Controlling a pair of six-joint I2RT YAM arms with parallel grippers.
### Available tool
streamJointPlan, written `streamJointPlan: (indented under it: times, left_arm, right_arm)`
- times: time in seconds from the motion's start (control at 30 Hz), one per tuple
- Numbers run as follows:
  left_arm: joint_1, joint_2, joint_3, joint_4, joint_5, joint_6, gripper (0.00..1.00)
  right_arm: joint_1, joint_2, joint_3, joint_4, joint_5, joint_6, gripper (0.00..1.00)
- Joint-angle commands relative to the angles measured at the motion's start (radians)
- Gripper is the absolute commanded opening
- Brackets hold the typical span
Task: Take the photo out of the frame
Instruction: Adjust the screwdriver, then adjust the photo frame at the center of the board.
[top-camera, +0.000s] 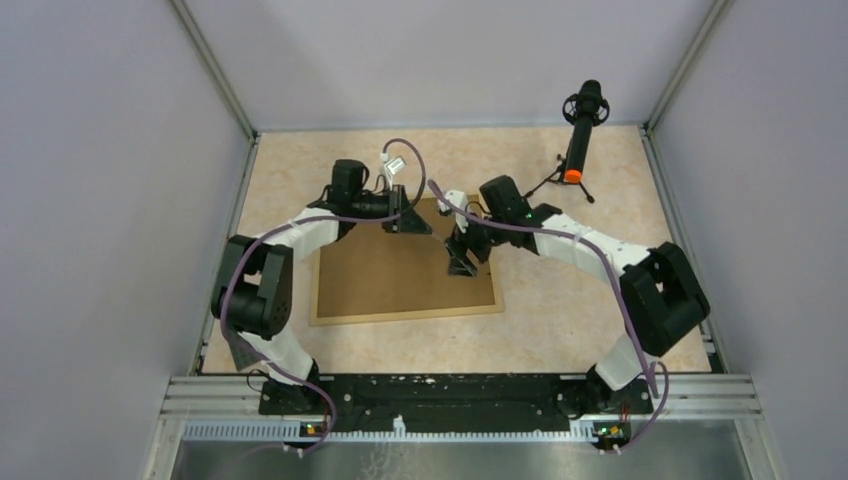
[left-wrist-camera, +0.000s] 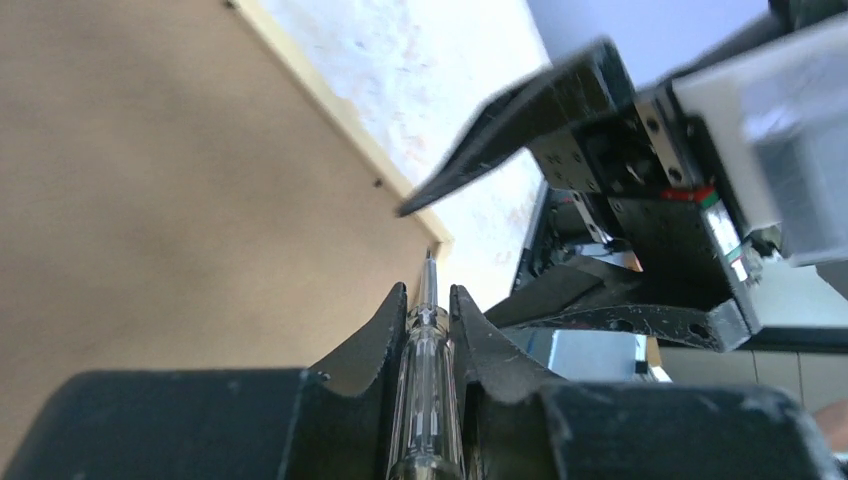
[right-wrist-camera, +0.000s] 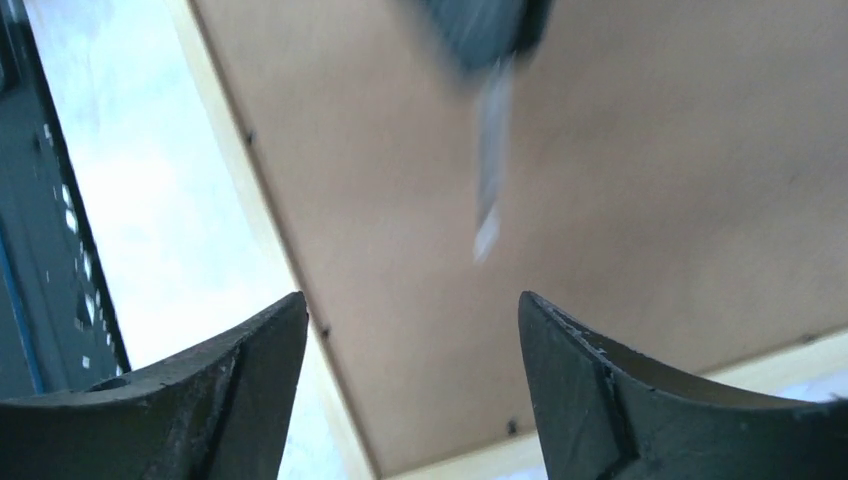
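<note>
The frame (top-camera: 405, 312) lies face down in the middle of the table, with its brown fibreboard back (top-camera: 390, 275) up. The photo is hidden under it. My left gripper (top-camera: 408, 222) is in the air over the fibreboard, shut on a clear-handled screwdriver (left-wrist-camera: 428, 390). The screwdriver's metal tip points at the frame's light-wood corner (left-wrist-camera: 437, 243). My right gripper (top-camera: 462, 262) is open and empty, just above the fibreboard (right-wrist-camera: 600, 200) near the right side. Small dark tabs (right-wrist-camera: 325, 330) line the wood rim (right-wrist-camera: 255, 240). The screwdriver shows blurred in the right wrist view (right-wrist-camera: 490, 190).
A black microphone with an orange band (top-camera: 580, 140) stands on a small tripod at the back right. The table top (top-camera: 570, 300) is pale marbled beige, walled by white panels. A metal rail (top-camera: 460, 395) runs along the near edge by the arm bases.
</note>
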Motion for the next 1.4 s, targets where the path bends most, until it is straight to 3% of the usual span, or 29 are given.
streamJointPlan:
  times: [0.0, 0.23, 0.43, 0.73, 0.93, 1.1, 1.27, 1.37]
  left_arm:
    - [0.111, -0.01, 0.005, -0.01, -0.085, 0.042, 0.0]
    - [0.205, -0.04, 0.013, -0.087, -0.217, 0.084, 0.0]
    - [0.255, -0.064, -0.031, -0.078, -0.223, 0.064, 0.0]
    - [0.287, -0.118, -0.072, -0.055, -0.247, 0.053, 0.0]
    - [0.319, -0.145, -0.09, -0.055, -0.248, 0.054, 0.0]
    - [0.319, -0.127, -0.106, -0.01, -0.221, 0.034, 0.0]
    - [0.298, -0.094, -0.123, 0.054, -0.217, -0.008, 0.0]
    - [0.298, -0.078, -0.126, 0.098, -0.213, -0.04, 0.0]
  right_arm:
    - [0.057, -0.146, -0.161, 0.053, 0.088, -0.011, 0.76]
    - [0.252, -0.129, -0.264, 0.182, 0.312, -0.024, 0.66]
    - [0.341, -0.065, -0.265, 0.244, 0.35, 0.013, 0.59]
    - [0.43, 0.092, -0.224, 0.311, 0.552, 0.038, 0.55]
    - [0.439, 0.175, -0.184, 0.316, 0.691, 0.071, 0.34]
    - [0.372, 0.221, -0.103, 0.286, 0.651, 0.044, 0.2]
    - [0.371, 0.24, -0.036, 0.286, 0.581, 0.029, 0.22]
    - [0.371, 0.203, -0.023, 0.285, 0.504, 0.063, 0.36]
